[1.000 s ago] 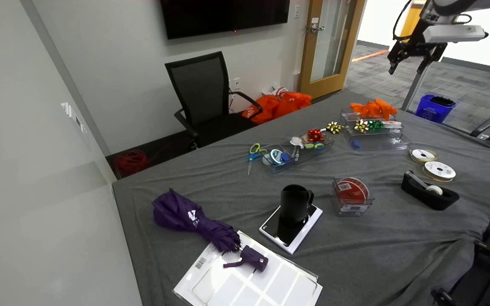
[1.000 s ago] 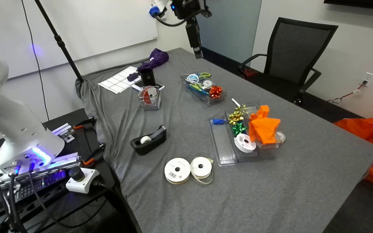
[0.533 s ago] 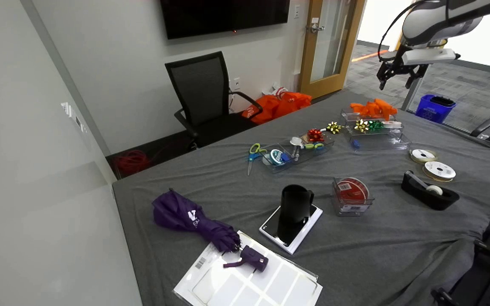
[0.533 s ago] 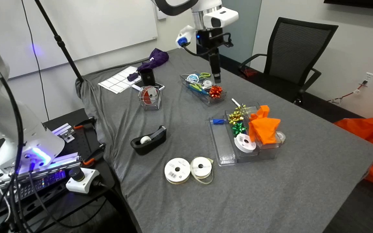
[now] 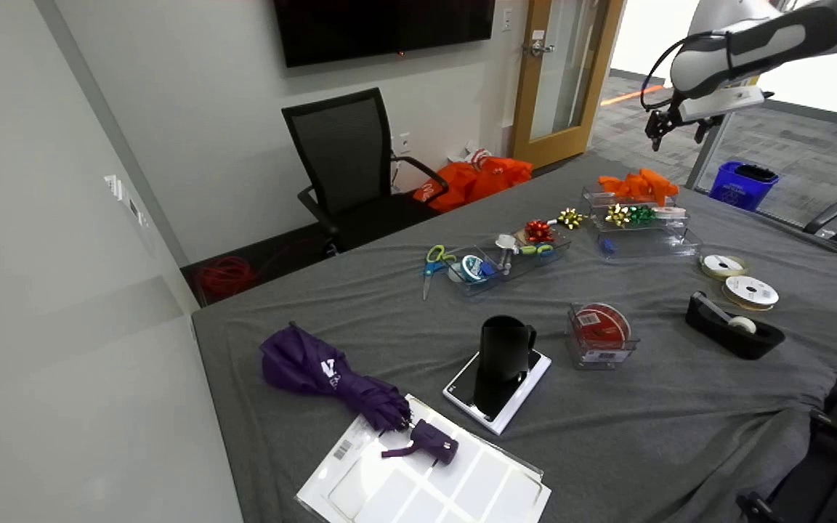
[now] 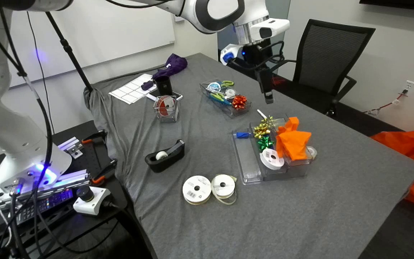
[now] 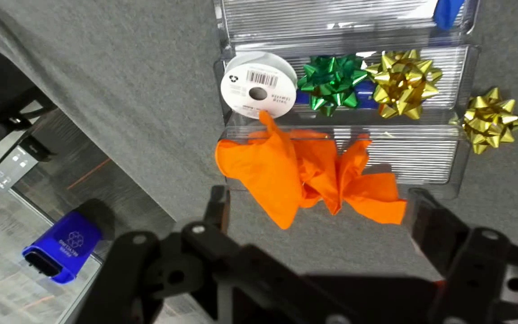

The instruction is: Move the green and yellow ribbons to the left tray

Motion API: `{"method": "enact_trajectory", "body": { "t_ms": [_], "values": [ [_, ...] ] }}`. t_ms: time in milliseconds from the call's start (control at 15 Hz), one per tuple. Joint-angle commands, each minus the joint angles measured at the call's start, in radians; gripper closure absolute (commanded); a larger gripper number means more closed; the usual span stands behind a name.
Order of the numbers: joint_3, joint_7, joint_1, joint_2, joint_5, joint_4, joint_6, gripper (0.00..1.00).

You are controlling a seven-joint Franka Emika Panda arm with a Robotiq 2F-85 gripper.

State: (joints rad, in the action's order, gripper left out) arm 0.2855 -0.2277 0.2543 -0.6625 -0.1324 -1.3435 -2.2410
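The green ribbon bow (image 7: 332, 81) and a yellow bow (image 7: 403, 85) sit side by side in the middle step of a clear stepped tray (image 6: 249, 162). They also show in an exterior view, green (image 5: 641, 214) and yellow (image 5: 617, 215). A second yellow bow (image 7: 489, 121) lies just outside that tray, by a white stick. Another clear tray (image 6: 233, 113) holds scissors, tape rolls and a red bow (image 5: 538, 232). My gripper (image 7: 319, 200) is open and empty, in the air above the table at the stepped tray's far side in an exterior view (image 6: 268, 98).
Orange cloth (image 7: 277, 175) fills much of the stepped tray's step nearest my fingers. A white spool (image 7: 259, 90) stands beside the green bow. Two spools (image 6: 197, 189), a tape dispenser (image 6: 165, 156), a red spool box (image 5: 602, 334), a black mug (image 5: 503, 349) and a purple umbrella (image 5: 324, 374) are on the table.
My open gripper has come down and moved across the table towards the stepped tray, with more of the arm coming into view. The bows and trays have not moved.
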Motion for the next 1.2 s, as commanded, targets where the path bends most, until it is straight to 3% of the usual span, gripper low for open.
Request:
{"method": "enact_trajectory", "body": {
  "t_ms": [0, 333, 733, 1133],
  "values": [
    [-0.001, 0.003, 0.005, -0.012, -0.002, 0.016, 0.004, 0.0],
    [0.002, 0.021, 0.003, -0.022, -0.02, 0.025, -0.024, 0.0],
    [-0.104, 0.214, 0.104, -0.153, 0.102, 0.096, -0.102, 0.0],
    [-0.216, 0.403, 0.201, -0.282, 0.245, 0.199, -0.082, 0.0]
  ]
}}
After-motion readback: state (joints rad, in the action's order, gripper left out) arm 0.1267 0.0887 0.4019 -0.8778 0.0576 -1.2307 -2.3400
